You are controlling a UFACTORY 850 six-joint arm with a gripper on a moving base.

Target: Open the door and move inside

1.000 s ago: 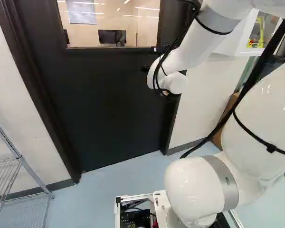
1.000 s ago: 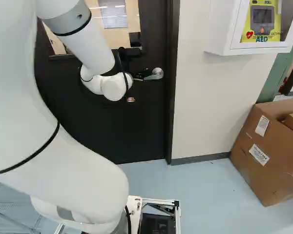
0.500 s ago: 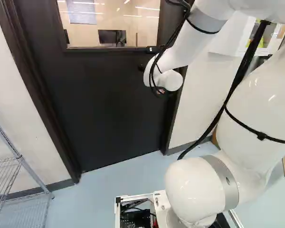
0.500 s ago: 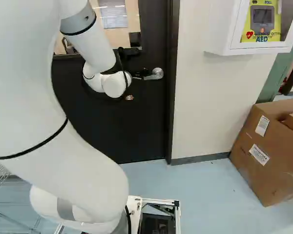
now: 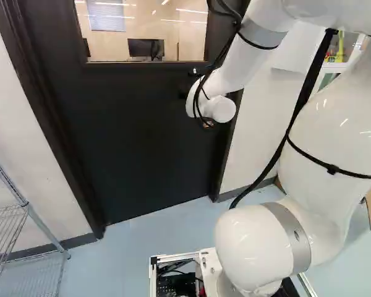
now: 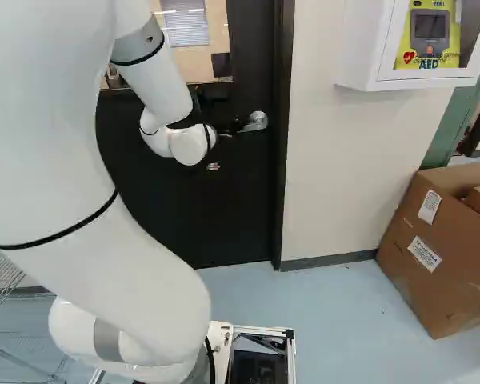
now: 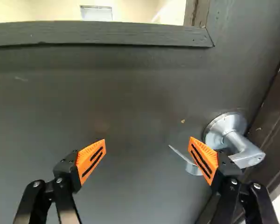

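Wire rack (image 5: 46,230): thin metal rods, left of the door.
Door (image 5: 130,136): flat, dark, closed, glass pane (image 5: 145,31) up top; we're at the opening step, I'd say!
Gripper (image 7: 148,145): spread wide, holding nothing, ribbed orange pads (image 7: 91,158) angled; one overlaps the handle from the wrist, contact I can't tell.
Handle (image 7: 242,149): smooth silver lever, curved end, round plate, near the door's right edge; next it wants lining up, then a press downward.
Cardboard box (image 6: 432,256): boxy, brown, far right.
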